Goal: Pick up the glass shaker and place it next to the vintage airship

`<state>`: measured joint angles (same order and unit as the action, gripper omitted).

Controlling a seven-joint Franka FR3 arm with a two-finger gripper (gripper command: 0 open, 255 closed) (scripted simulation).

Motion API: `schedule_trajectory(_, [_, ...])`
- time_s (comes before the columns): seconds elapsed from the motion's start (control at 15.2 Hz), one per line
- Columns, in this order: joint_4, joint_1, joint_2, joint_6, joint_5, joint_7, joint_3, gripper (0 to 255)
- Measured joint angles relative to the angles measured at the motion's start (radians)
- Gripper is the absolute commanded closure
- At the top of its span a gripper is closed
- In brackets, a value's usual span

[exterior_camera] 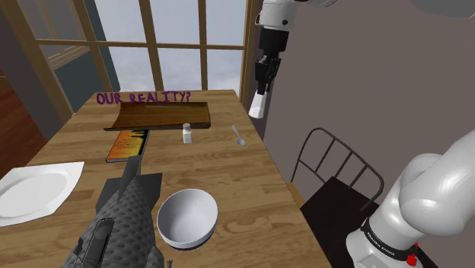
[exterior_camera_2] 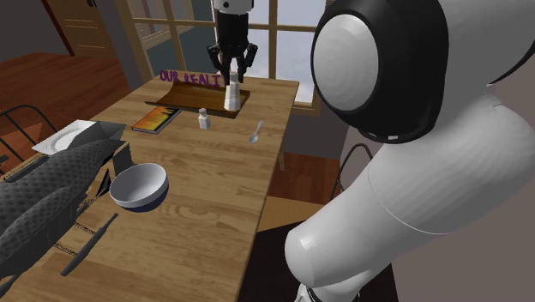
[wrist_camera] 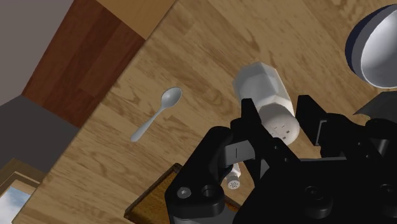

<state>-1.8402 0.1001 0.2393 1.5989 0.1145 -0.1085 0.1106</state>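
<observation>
My black gripper point(exterior_camera: 262, 85) hangs high above the table's far right side, shut on a white shaker point(exterior_camera: 257, 105) that points down from its fingers. In the wrist view the fingers point(wrist_camera: 251, 121) clasp the shaker point(wrist_camera: 267, 95) near its perforated cap. In the second exterior view the gripper point(exterior_camera_2: 231, 74) holds the shaker point(exterior_camera_2: 230, 93) over the wooden tray. A second, smaller shaker point(exterior_camera: 186, 134) stands upright on the table in front of the tray. The grey scaled airship point(exterior_camera: 125, 221) lies at the table's near left end, far from the gripper.
A wooden tray point(exterior_camera: 160, 116) with purple lettering behind it lies at the far end, with a book point(exterior_camera: 128, 145) in front of it. A spoon point(exterior_camera: 239, 135) is right of the small shaker. Nearer are a white bowl point(exterior_camera: 187, 217), a plate point(exterior_camera: 34, 190) and a chair point(exterior_camera: 335, 167).
</observation>
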Motion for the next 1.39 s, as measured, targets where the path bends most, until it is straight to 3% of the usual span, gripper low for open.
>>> schedule_trajectory(1.39, [0.422,0.000,-0.119,-0.302,-0.009,0.035,0.001,255])
